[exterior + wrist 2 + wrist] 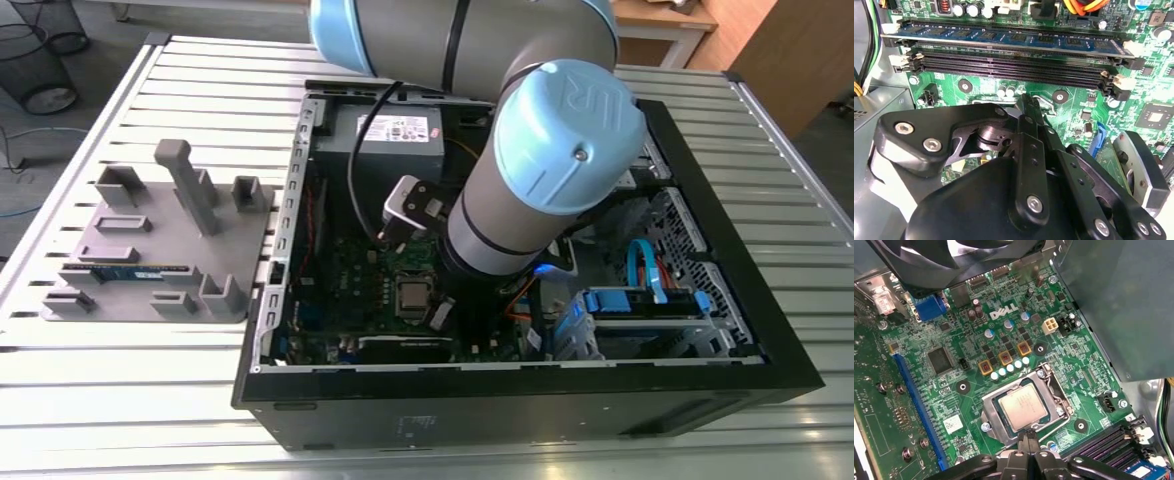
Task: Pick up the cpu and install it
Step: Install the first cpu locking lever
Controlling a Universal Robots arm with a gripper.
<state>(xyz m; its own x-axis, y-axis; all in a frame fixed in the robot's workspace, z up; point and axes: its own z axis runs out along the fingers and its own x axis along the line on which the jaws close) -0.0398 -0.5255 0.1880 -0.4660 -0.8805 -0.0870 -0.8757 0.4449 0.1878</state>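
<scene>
cpu: lies flat in the socket near the middle of the motherboard, shiny metal top upward, with the socket's metal frame around its edges; in the exterior view sits just below frame centre, deep inside the computer case.
pincer: fingers drawn together with nothing between them; tips stand at the socket's edge, just beside the cpu, and cannot be told as touching or apart; in the second wrist view points at the board, black linkages spread out behind the tips.
arm: reaches down into the case from the top centre of the exterior view, grey tube and blue-capped joint foremost.
computer case: black, laid on its side with the open face up; takes the centre and right of the exterior view and rests on the counter.
memory slots: black and empty, side by side, just beyond the pincer's tips.
seated memory stick: blue, upright in its own slot, just beside the empty slots.
fixture plate: grey, set with upright blocks; lies on the counter at the exterior view's left, just beside the case.
loose memory stick: blue-green, stands on its long edge between two blocks on the fixture plate, toward its lower left.
power supply: grey box in the upper part of the case, well apart from the cpu.
</scene>
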